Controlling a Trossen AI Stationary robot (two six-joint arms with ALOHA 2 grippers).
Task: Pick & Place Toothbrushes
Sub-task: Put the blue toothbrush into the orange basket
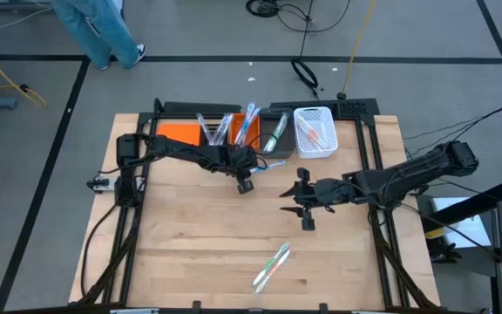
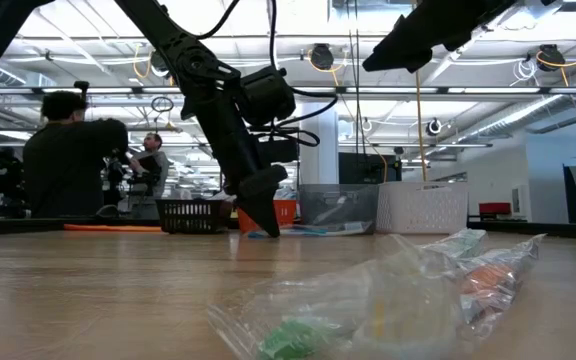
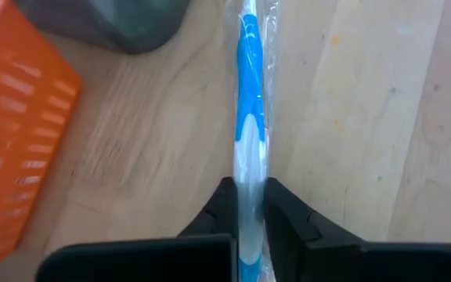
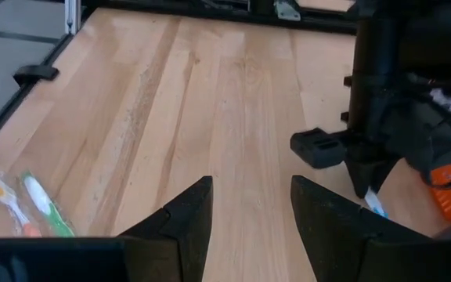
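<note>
1. High view: left gripper (image 1: 245,177) beside orange bin (image 1: 181,133); right gripper (image 1: 299,199) mid-table, jaws apart.
2. Low view: wrapped toothbrushes (image 2: 388,300) on table (image 2: 108,290).
3. Left wrist view: fingers (image 3: 224,211) clamped on blue toothbrush (image 3: 250,102).
4. Right wrist view: fingers (image 4: 186,215) apart, empty.

Open right end effector (image 4: 249,215) above table (image 4: 210,102), wrapped toothbrushes (image 4: 30,205) nearby.

— Is any lettering, label, brand or number showing legibly anywhere in these views?
— No, nothing is reading clearly; no surface is carrying words that can be made out.
</note>
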